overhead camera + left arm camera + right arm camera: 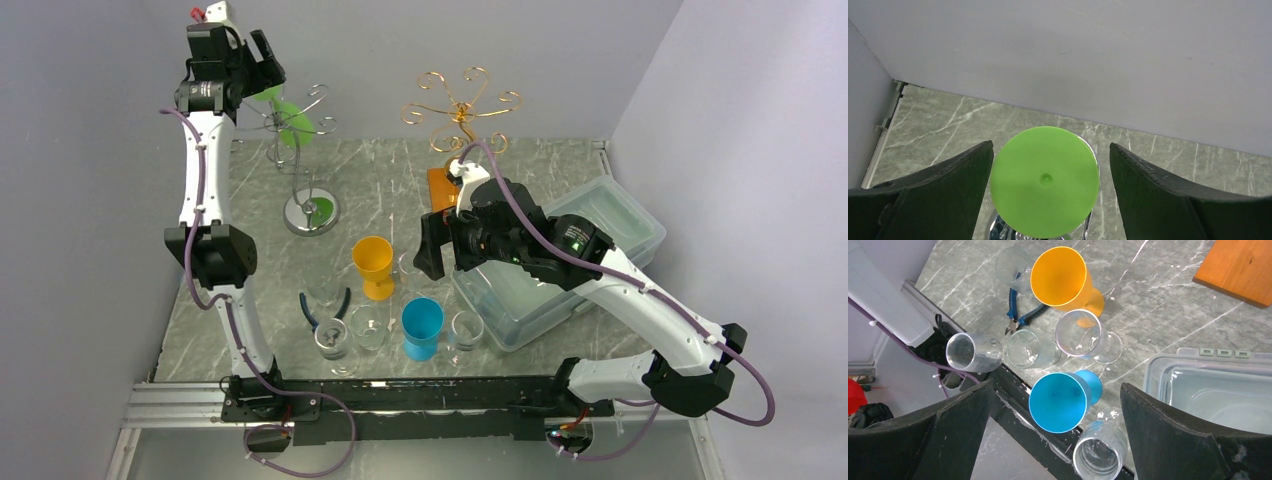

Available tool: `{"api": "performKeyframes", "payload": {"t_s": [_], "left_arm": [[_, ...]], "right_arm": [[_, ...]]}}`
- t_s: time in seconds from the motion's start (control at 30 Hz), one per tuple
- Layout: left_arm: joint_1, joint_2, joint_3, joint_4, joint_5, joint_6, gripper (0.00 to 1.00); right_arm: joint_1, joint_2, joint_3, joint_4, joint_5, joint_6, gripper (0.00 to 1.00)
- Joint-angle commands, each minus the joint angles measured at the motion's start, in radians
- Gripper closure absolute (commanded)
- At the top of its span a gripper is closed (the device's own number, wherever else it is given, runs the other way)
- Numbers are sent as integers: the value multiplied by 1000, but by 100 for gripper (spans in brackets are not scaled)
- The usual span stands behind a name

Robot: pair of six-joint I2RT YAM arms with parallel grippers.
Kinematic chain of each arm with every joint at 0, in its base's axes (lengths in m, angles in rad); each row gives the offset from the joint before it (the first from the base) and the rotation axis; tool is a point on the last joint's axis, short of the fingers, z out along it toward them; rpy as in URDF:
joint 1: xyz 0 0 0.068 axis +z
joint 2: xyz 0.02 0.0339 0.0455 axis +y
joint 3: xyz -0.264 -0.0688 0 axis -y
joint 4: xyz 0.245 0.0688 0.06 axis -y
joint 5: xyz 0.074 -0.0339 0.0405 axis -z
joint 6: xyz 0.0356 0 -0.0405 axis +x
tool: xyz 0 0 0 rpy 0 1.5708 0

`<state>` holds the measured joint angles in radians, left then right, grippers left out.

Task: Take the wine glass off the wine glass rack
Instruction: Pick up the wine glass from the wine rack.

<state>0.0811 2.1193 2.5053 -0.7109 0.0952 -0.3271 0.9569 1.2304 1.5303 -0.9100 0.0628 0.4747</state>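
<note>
Left pincer (1051, 146): jaws spread wide, pinching nothing. The green wine glass (1044, 182) sits between the two fingers, straight ahead of the palm. Its round foot faces my wrist camera flat on, with the centre dimple visible. So the long axis runs directly away from the pincer along its reach line: foot end towards me, bowl end away. The bowl is hidden behind the foot in the wrist view. There is a gap on the right finger's side. The left fingertip (979, 156) sits right at the foot's edge, and I can't tell if it touches.

From overhead, the glass hangs up in the wire hooks of the silver rack (330, 215), just past the left fingertips. More green shows farther out from the pincer, towards the rack's post. In the wrist view, chrome from the rack peeks out below the foot.

Right pincer (1056, 385): jaws also spread wide, holding nothing. It hangs over a cluster of cups.
- Between its fingers: the blue goblet (1058, 402), standing mouth up.
- Farther ahead of it: the orange goblet (1060, 276), also mouth up, with a clear glass (1078, 332) in between.
- Ahead and left: blue-handled pliers (1015, 315) lying flat.
- Beside the right finger: a clear plastic container (1208, 390).
- Ahead and right: an orange block (1243, 267).

A gold rack (460, 100) stands beyond the right pincer.
</note>
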Motion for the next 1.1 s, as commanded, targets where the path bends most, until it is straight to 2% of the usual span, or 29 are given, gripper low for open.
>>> {"api": "performKeyframes", "payload": {"t_s": [0.0, 0.4, 0.87, 1.07], "left_arm": [[-4, 24, 26, -91, -64, -11, 9], [-20, 42, 54, -135, -92, 7, 10], [-37, 70, 68, -160, -146, 21, 17], [-39, 66, 69, -150, -140, 19, 26]], "right_arm": [[-4, -12, 5, 50, -20, 7, 0], [-5, -8, 10, 55, -35, 10, 0], [-4, -17, 5, 56, -40, 16, 0], [-4, -17, 7, 54, -36, 17, 0]]}}
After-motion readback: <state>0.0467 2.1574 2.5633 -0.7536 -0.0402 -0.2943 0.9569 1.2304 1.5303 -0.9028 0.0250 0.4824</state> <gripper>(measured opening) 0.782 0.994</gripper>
